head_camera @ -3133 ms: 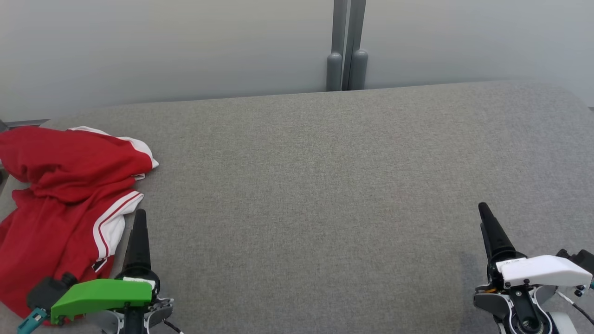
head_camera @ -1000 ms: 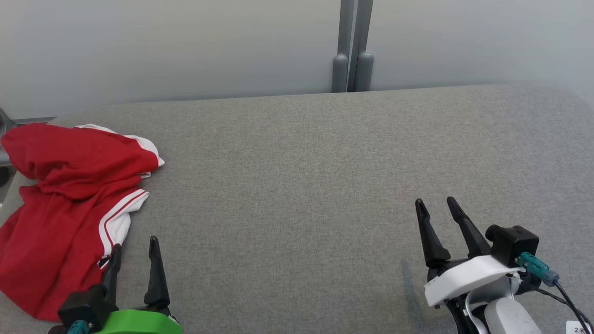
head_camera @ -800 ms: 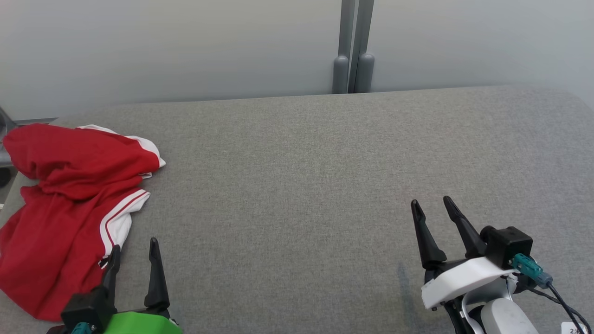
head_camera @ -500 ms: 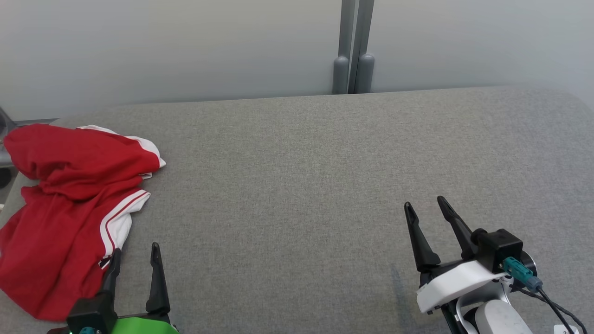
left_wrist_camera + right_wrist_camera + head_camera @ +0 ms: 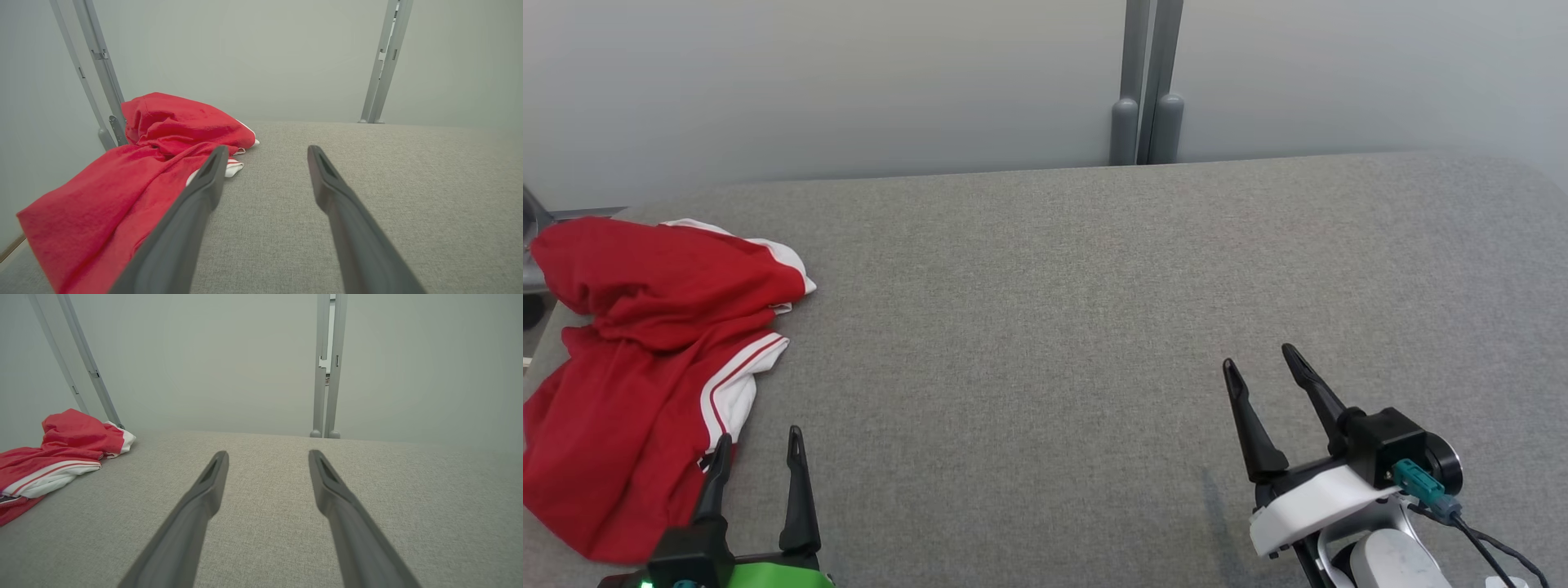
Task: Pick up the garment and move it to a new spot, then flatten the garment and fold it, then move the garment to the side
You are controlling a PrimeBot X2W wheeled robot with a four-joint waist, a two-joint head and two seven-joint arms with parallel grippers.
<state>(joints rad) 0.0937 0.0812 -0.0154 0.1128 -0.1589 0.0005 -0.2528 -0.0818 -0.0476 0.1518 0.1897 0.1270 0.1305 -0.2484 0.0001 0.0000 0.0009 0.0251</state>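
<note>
Grey woven fabric covers the wide padded table [image 5: 1045,327] from its near edge back to the wall. Nearest me, at the left, the left gripper [image 5: 758,437] sits low with its two dark fingers spread wide and nothing between them. Its outer finger lies right by the near edge of the garment [image 5: 629,343], though I cannot tell whether it touches the cloth. At the near right, the right gripper [image 5: 1258,358] also stands wide and empty over bare fabric, well apart from the garment. The garment is red with white striped trim, crumpled in a loose heap along the table's left side and reaching toward the far left corner. Behind the table stand pale wall panels [image 5: 849,82], joined by a grey upright post [image 5: 1145,82].
</note>
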